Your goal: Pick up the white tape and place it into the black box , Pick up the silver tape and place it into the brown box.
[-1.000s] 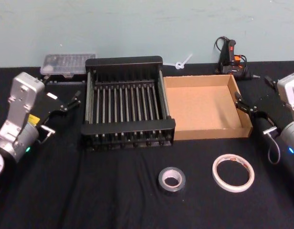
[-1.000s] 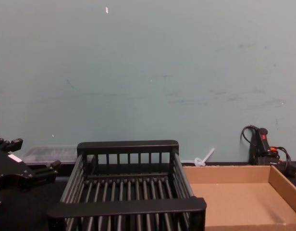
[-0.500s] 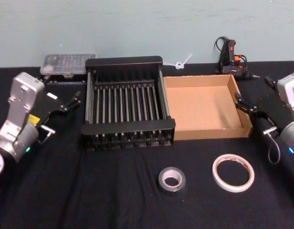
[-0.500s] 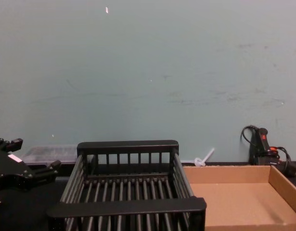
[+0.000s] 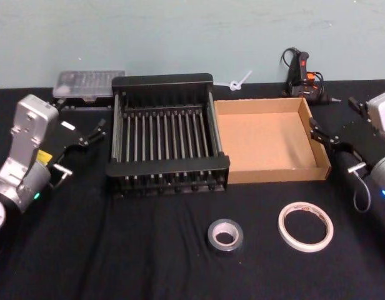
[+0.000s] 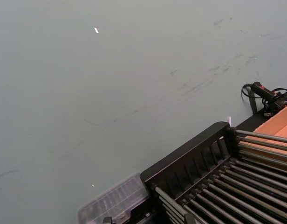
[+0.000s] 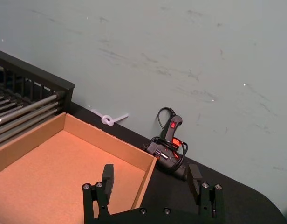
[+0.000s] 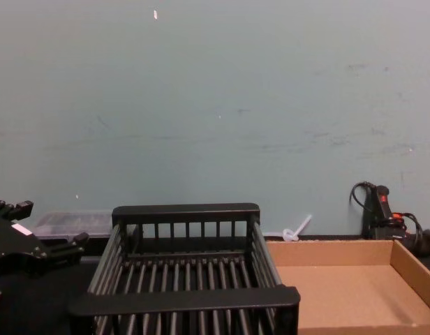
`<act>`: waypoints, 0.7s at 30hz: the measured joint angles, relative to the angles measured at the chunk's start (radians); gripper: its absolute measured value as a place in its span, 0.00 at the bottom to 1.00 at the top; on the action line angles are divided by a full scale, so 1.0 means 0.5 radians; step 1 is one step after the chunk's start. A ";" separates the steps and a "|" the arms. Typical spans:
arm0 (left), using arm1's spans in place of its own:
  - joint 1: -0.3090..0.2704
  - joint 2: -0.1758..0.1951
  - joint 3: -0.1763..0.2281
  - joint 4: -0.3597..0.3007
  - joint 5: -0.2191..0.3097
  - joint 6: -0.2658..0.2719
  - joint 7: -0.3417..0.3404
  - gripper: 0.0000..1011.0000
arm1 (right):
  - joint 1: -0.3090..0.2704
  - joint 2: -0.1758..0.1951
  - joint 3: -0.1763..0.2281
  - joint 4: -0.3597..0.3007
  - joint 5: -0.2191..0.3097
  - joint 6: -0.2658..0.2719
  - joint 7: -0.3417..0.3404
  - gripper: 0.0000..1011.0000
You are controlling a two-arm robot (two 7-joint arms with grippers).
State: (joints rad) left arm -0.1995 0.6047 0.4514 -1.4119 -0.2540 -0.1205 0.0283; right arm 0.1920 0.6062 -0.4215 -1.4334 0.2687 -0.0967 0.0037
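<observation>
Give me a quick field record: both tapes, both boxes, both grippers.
white tape: flat on the table, near right
silver tape: flat on the table, left of the white tape
black box: holds nothing
brown box: holds nothing, touching the black box's right side
left gripper: open, left of black box
right gripper: open, by brown box's right wall

Black-clothed counter (image 5: 149, 262), black box (image 5: 167, 134) and brown box (image 5: 270, 140) centre frame, silver tape (image 5: 225, 235), white tape (image 5: 305, 226) lower right
</observation>
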 joint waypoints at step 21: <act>0.000 0.000 0.000 0.000 0.000 0.000 0.000 0.99 | -0.311 0.169 0.239 -0.501 0.320 0.465 0.275 0.99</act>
State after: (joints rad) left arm -0.1995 0.6047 0.4514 -1.4120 -0.2539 -0.1205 0.0283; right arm 0.0365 0.6907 -0.3020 -1.6840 0.4285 0.1357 0.1410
